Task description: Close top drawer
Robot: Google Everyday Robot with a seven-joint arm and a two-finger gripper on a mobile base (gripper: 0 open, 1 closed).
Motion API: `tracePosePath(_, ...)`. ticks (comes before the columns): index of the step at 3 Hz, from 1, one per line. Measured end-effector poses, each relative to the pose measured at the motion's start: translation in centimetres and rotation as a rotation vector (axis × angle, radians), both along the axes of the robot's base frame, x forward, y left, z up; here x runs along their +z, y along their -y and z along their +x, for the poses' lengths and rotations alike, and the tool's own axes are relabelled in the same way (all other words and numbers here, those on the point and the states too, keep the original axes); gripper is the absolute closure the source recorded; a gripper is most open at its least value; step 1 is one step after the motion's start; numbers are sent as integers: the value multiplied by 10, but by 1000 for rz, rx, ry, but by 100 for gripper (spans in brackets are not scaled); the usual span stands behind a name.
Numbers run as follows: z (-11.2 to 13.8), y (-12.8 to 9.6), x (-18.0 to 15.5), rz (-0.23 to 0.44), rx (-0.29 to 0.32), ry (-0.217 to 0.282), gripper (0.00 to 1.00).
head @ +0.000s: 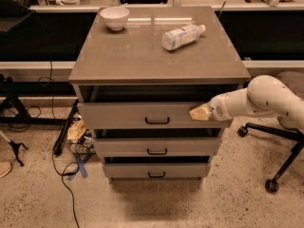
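The top drawer (128, 115) of the grey cabinet (156, 56) stands pulled out a little, with a dark gap above its flat front. A small black wire handle (157, 121) sits at its centre. My gripper (200, 112), with yellowish fingertips, comes in from the right on a white arm (266, 99) and rests against the right part of the drawer's front, near its top edge.
A white bowl (114, 17) and a lying plastic bottle (183, 35) are on the cabinet top. Two lower drawers (156, 148) also stand slightly out. Cables and a crumpled bag (77, 132) lie on the floor at left. An office chair base (275, 141) is at right.
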State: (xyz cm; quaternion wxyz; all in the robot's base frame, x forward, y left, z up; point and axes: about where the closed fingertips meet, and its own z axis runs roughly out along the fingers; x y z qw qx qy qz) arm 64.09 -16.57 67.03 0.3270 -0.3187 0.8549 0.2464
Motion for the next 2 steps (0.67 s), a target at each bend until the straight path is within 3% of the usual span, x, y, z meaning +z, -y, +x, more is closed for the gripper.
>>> tracePosePath(1,-22,26,-1,-12,-58,-16,100)
tracePosePath(2,-72,74,-5,-32,-148,-74,100)
